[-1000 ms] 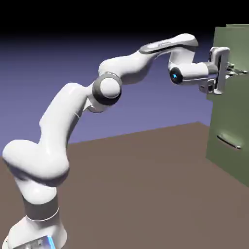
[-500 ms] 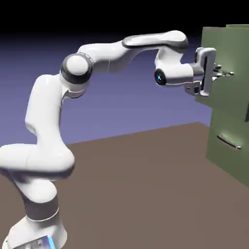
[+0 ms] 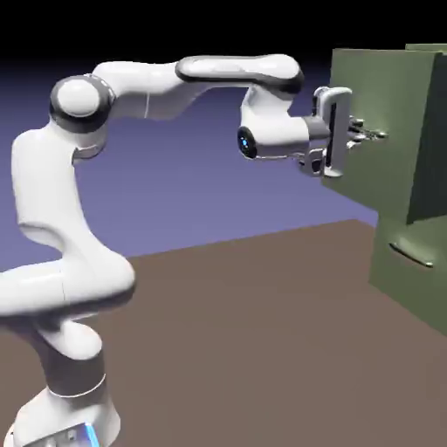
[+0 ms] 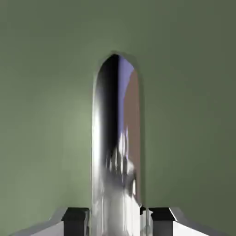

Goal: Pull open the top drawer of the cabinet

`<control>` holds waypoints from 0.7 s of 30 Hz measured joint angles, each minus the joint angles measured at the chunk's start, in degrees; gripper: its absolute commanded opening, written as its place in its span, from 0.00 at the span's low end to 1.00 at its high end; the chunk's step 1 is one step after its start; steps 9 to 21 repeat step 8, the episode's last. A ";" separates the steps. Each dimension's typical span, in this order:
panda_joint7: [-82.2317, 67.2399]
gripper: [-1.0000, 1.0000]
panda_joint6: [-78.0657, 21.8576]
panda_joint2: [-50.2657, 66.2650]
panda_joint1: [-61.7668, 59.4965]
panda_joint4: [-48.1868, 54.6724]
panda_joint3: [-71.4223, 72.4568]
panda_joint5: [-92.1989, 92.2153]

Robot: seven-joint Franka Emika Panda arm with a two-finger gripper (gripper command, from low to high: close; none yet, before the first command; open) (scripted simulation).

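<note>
Clamping the top drawer's silver bar handle point(image 4: 115, 152), the gripper point(image 3: 360, 134) is seen w/ fingers point(image 4: 76, 216) nearly shut on it. Top drawer point(image 3: 375, 122) is pulled out from the olive-green cabinet point(image 3: 410, 262), at 3 o'clock in exterior view.

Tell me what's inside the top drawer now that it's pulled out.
Nothing can be told: the top drawer shows only its olive front and side, and the hand view is filled by the front and the silver handle the gripper clamps.
</note>
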 measured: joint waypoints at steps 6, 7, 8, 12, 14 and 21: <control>0.13 1.00 -0.70 -1.59 11.17 -7.25 -9.43 -0.16; 0.11 1.00 -0.67 -1.60 11.21 -7.24 -9.41 -0.19; 0.11 1.00 -0.67 -1.60 11.21 -7.24 -9.41 -0.19; 0.11 1.00 -0.67 -1.60 11.21 -7.24 -9.41 -0.19; 0.11 1.00 -0.67 -1.60 11.21 -7.24 -9.41 -0.19; 0.11 1.00 -0.67 -1.60 11.21 -7.24 -9.41 -0.19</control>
